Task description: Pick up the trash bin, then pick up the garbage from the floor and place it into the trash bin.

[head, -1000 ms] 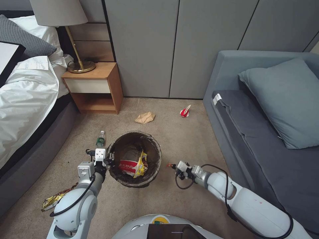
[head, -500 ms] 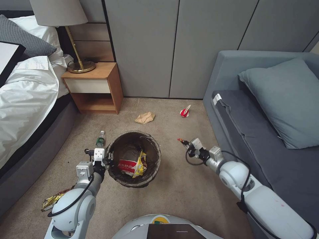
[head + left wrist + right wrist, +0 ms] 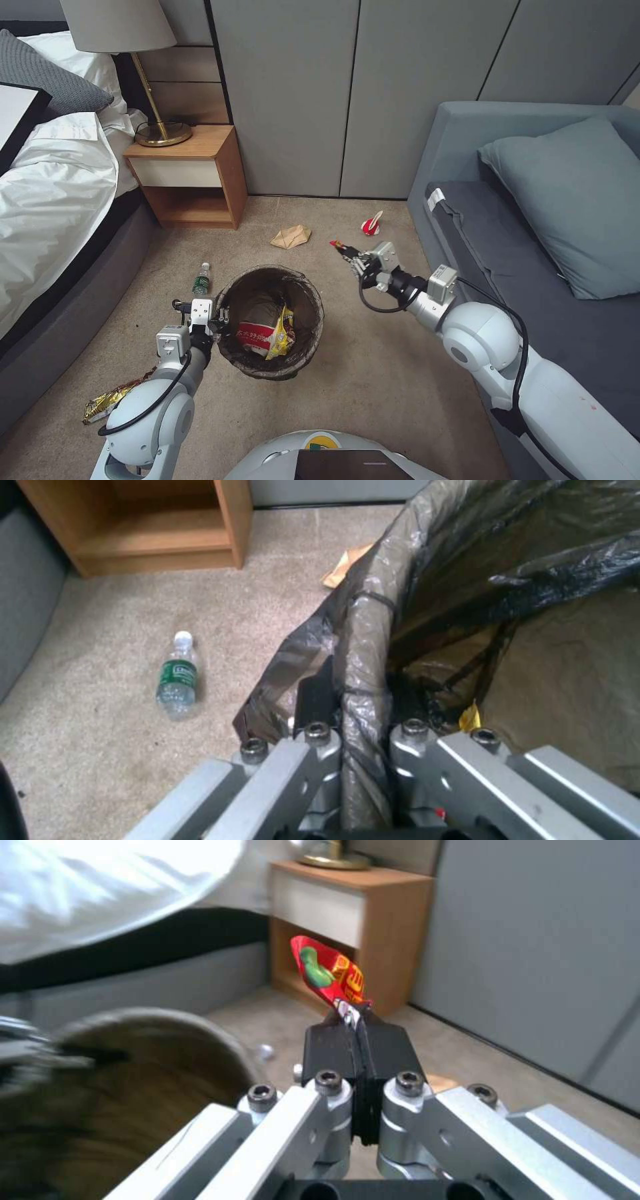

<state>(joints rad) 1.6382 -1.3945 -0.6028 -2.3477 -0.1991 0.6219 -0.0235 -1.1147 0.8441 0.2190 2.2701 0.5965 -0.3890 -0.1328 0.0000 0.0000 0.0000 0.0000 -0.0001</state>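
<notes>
Mid-cleanup: the left gripper (image 3: 215, 325) stays clamped on the liner at the trash bin's (image 3: 230, 347) nine-o'clock rim, while the right gripper (image 3: 351, 257), jaws pinched on a red snack wrapper (image 3: 327, 971), hangs at the bin's two o'clock. Next, seemingly: carry it over the mouth and release. Inside lie red-and-yellow packets (image 3: 267, 333).

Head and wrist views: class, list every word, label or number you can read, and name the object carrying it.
None can be read for certain.
Red-and-white snack packet in the round lined trash bin: large characters, too small to read.
Clear plastic bottle, green label: blurred.
Red wrapper pinched in the right end effector: yellow print, blurred.
Left end effector clamps the bin rim.
</notes>
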